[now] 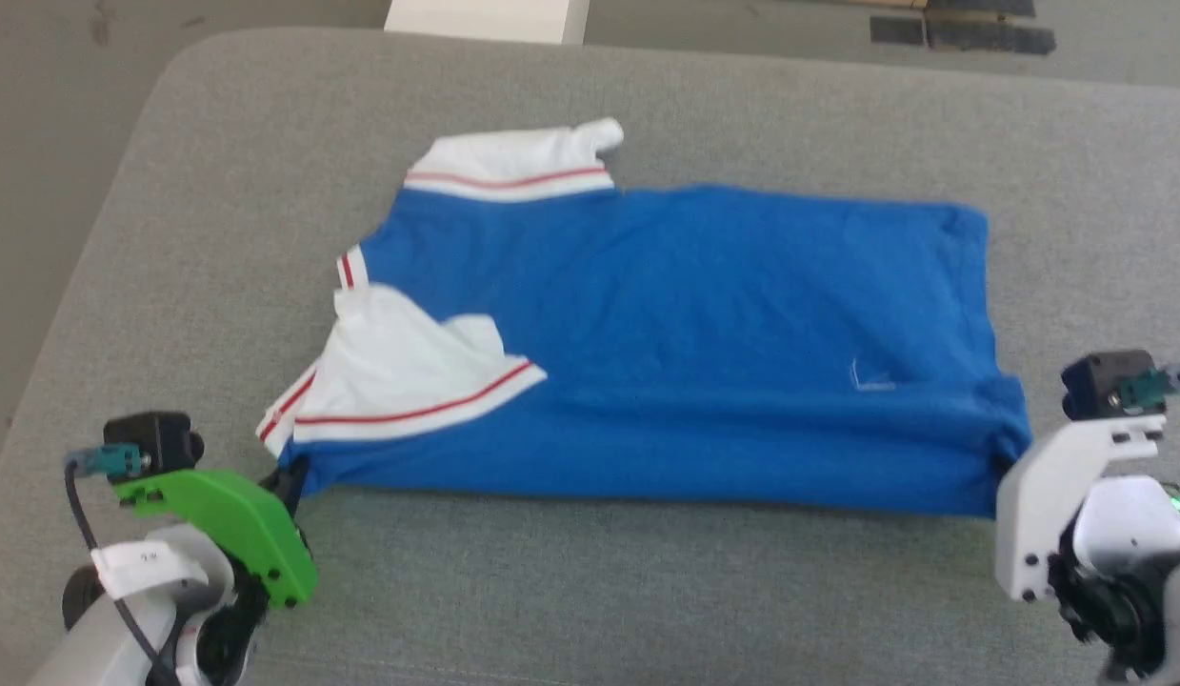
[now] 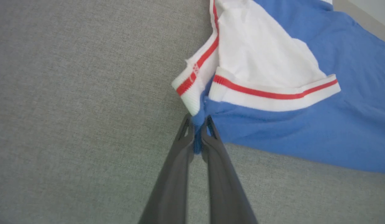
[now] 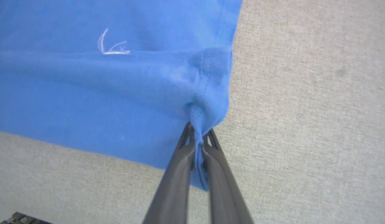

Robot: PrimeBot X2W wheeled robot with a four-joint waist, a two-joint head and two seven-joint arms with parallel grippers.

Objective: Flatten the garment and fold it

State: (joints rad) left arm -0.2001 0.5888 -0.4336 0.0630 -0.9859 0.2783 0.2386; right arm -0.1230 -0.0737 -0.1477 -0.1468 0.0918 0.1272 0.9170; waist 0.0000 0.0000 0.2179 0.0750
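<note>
**Head view.** The garment [image 1: 685,333] lies spread lengthwise across the grey table [image 1: 647,591], collar end to the left and hem to the right, plain blue side up. The near sleeve [image 1: 409,376] is flopped over the body, and the far sleeve [image 1: 513,162] juts out beyond the far edge. The left gripper [image 1: 287,481] is at the near left corner and the right gripper [image 1: 1013,455] at the near right corner. A ridge runs along the near part of the cloth. It may be a doubled layer or only a crease; this cannot be told from here.

**Left wrist view.** The left gripper [image 2: 197,124] is closed narrow on a pinch of blue cloth just below the sleeve cuff.

**Right wrist view.** The right gripper [image 3: 197,130] is likewise closed narrow, with the hem corner bunched between its fingers.

**Assessment.** Both near corners are secured, so the step in hand is most likely the last hold before a release. The next move calls for both arms to act together, opening to let go of the cloth. The loose near sleeve remains unflattened and could be trapped in a fold.
</note>
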